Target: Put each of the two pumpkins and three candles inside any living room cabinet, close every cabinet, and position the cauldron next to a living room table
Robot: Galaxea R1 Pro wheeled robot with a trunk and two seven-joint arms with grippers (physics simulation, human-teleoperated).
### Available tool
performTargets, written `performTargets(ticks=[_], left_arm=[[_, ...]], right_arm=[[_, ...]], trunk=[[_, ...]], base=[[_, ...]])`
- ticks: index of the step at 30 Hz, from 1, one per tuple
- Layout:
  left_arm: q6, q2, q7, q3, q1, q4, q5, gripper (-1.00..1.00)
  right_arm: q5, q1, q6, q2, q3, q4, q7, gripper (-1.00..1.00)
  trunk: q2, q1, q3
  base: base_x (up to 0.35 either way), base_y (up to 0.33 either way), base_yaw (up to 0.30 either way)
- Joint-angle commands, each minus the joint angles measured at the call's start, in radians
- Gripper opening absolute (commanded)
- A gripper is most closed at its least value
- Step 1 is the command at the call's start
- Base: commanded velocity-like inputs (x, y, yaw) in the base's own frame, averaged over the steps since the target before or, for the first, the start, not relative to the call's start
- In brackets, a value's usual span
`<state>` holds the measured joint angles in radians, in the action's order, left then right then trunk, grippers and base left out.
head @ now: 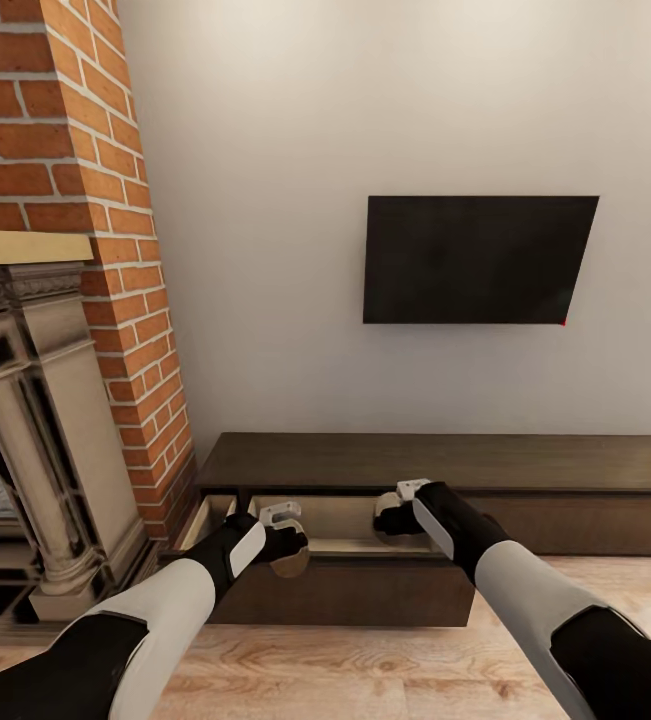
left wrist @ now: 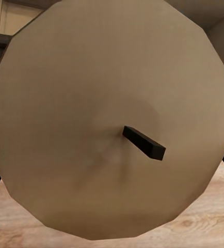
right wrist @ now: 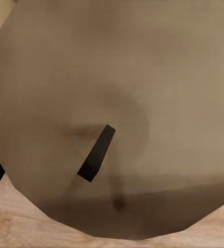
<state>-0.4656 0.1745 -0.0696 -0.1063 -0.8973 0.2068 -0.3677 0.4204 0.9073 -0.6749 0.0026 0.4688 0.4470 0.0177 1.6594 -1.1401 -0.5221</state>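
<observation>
Candles: we hold one in each tool; the left candle point(head: 290, 562) hangs over the open drawer's front edge, the right candle point(head: 397, 527) over the drawer's inside.
Wrist views: tan round candle tops point(left wrist: 107, 103) point(right wrist: 117, 103), each with a dark wick.
Left tool point(head: 283, 530): closed on its candle.
Right tool point(head: 405, 505): closed on its candle.
Cabinet point(head: 525, 465): long, dark brown, against the wall, drawer point(head: 345, 590) pulled out.
Surroundings: we see a TV point(head: 477, 260) above and a brick fireplace point(head: 85, 200) at left.

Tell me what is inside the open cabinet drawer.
The cabinet drawer shows a pale interior. The left tool and right tool, each carrying a candle, cover much of its floor.
</observation>
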Motion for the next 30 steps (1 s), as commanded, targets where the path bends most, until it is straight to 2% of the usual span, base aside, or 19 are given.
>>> performTargets(ticks=[1, 4, 7, 8, 10, 20, 30], left_arm=[[0.010, 0.000, -0.006, -0.006, 0.000, 0.002, -0.010, -1.00], [0.072, 0.000, -0.004, -0.006, 0.000, -0.003, -0.010, -1.00], [0.108, 0.000, 0.006, -0.006, 0.000, -0.011, -0.010, -1.00], [0.163, 0.000, 0.060, -0.007, 0.000, -0.034, -0.010, -1.00], [0.189, 0.000, 0.074, -0.008, 0.000, -0.043, -0.009, -1.00], [0.206, 0.000, 0.080, -0.093, 0.000, -0.038, -0.005, -1.00], [0.203, 0.000, 0.080, -0.107, 0.000, -0.043, -0.004, -1.00]], right_arm=[[0.020, 0.001, 0.013, -0.003, 0.003, 0.002, -0.023, -1.00], [0.050, 0.001, 0.024, -0.004, 0.002, 0.002, -0.043, -1.00], [0.059, 0.001, 0.026, -0.004, 0.002, 0.002, -0.045, -1.00], [0.062, 0.001, 0.025, -0.005, 0.001, 0.002, -0.045, -1.00], [0.063, 0.001, 0.025, -0.006, 0.001, 0.002, -0.050, -1.00], [0.065, 0.001, 0.028, -0.007, 0.000, -0.011, -0.044, -1.00], [0.064, 0.001, 0.028, -0.008, 0.002, -0.008, -0.046, -1.00]], trunk=[[0.001, 0.000, -0.001], [0.001, 0.000, -0.001], [0.001, 0.000, -0.001], [0.001, 0.000, -0.001], [0.001, 0.000, -0.001], [0.001, 0.000, -0.001], [0.001, 0.000, -0.001]], base=[[0.000, 0.000, 0.000], [0.000, 0.000, 0.000], [0.000, 0.000, 0.000], [0.000, 0.000, 0.000], [0.000, 0.000, 0.000], [0.000, 0.000, 0.000], [0.002, 0.000, 0.000]])
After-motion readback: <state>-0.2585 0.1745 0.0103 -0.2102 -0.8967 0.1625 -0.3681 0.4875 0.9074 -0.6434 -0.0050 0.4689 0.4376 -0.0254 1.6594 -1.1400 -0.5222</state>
